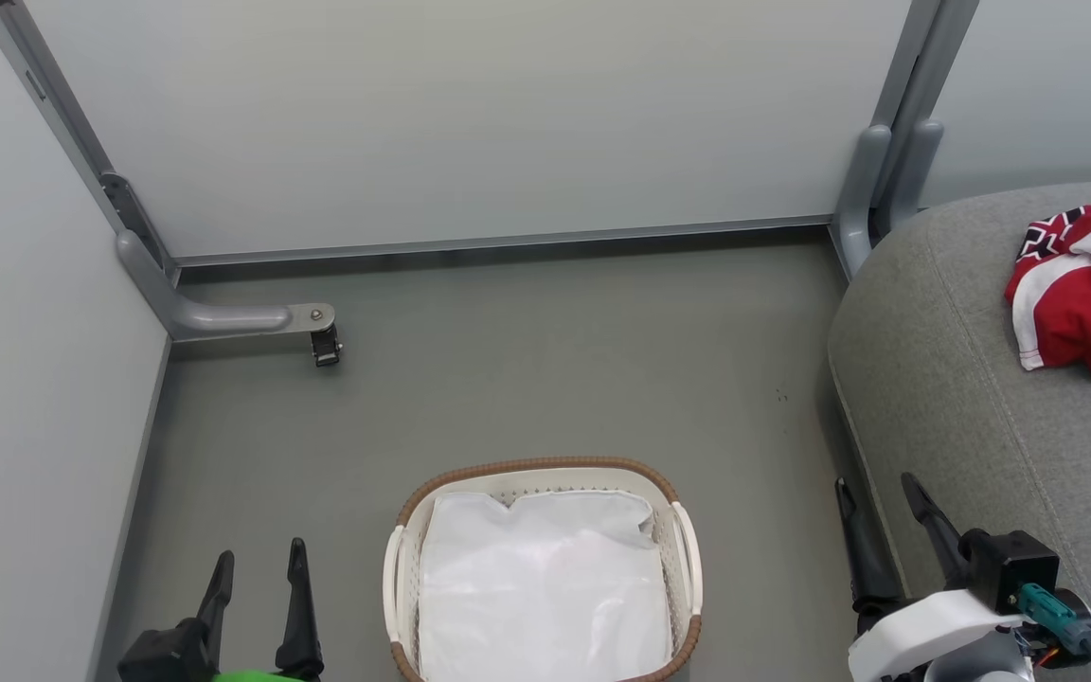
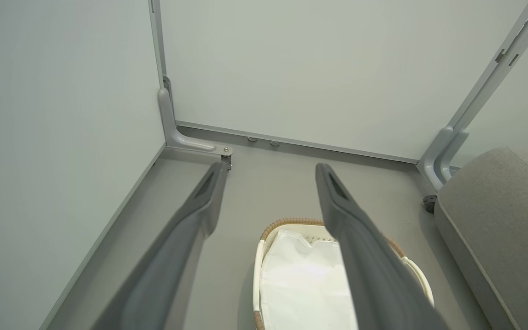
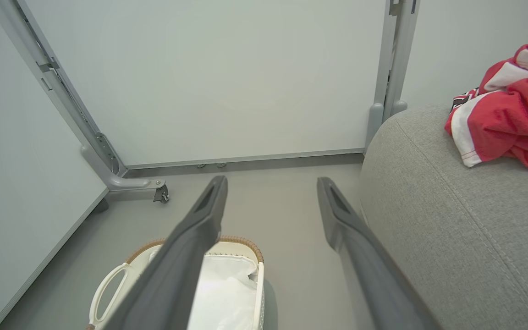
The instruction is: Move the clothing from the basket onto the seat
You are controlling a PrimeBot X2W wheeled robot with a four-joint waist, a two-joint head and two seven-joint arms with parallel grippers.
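Head view: basket [image 1: 536, 466] at 6 o'clock on the smooth grey floor [image 1: 508, 360]. It's oval, white perforated plastic with a brown woven rim and two white side handles. Inside lies a flat white sheet [image 1: 545, 587], slightly creased, covering the bottom. At 3 o'clock the clothing [image 1: 1081, 294] lies crumpled on the seat [image 1: 943, 398]: red fabric, white stripes, black-and-white lettering partly lost in the folds. The seat is rounded grey woven upholstery with stitched seams. At 7 o'clock the left tool [image 1: 260, 554] has its fingers spread, gripping nothing. At 5 o'clock the right tool [image 1: 877, 483], just beside the seat edge, is likewise spread and empty.
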